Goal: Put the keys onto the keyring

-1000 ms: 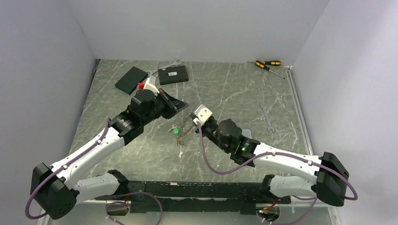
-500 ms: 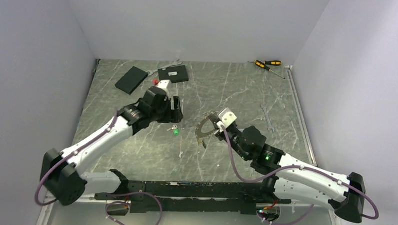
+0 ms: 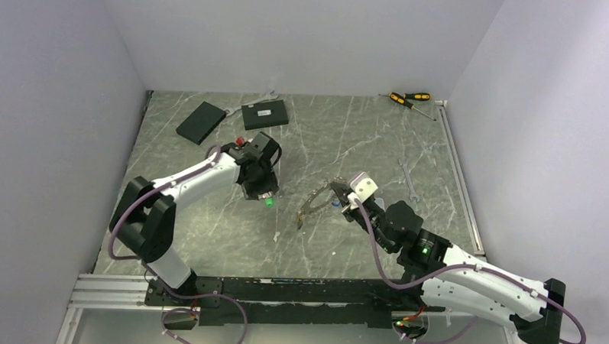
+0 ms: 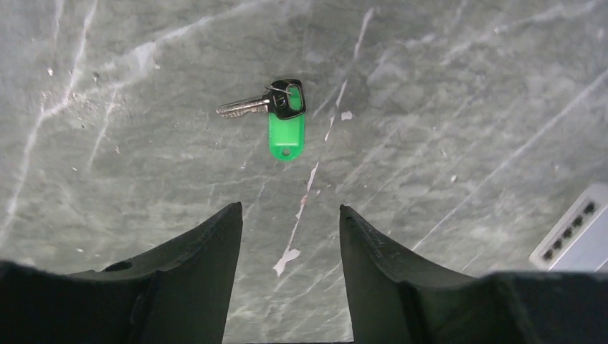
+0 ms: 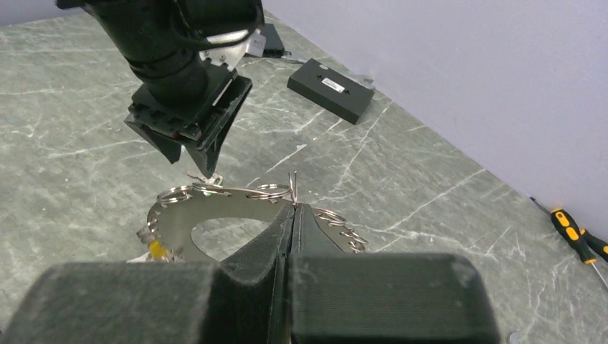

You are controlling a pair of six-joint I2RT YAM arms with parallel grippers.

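Observation:
One of the keys (image 4: 285, 122), silver with a green tag, lies flat on the marble; it is also visible in the top view (image 3: 270, 202). My left gripper (image 4: 289, 208) hovers just above it, open and empty, and shows beside the key in the top view (image 3: 262, 189). The keyring (image 5: 215, 209), a dark grey plate with small split rings round its rim, is tilted up off the table (image 3: 314, 202). My right gripper (image 5: 292, 206) is shut on the rim. A yellow tag (image 5: 155, 249) hangs at the keyring's left end.
Two flat black boxes (image 3: 201, 122) (image 3: 264, 115) lie at the back left. Yellow-and-black screwdrivers (image 3: 409, 99) sit in the back right corner. A wrench (image 3: 409, 181) lies right of the right gripper. A pale mark in the marble shows below the green-tagged key.
The left gripper has opened and come down to hover over the green-tagged key. The right gripper has carried the keyring to the right, away from the left gripper.

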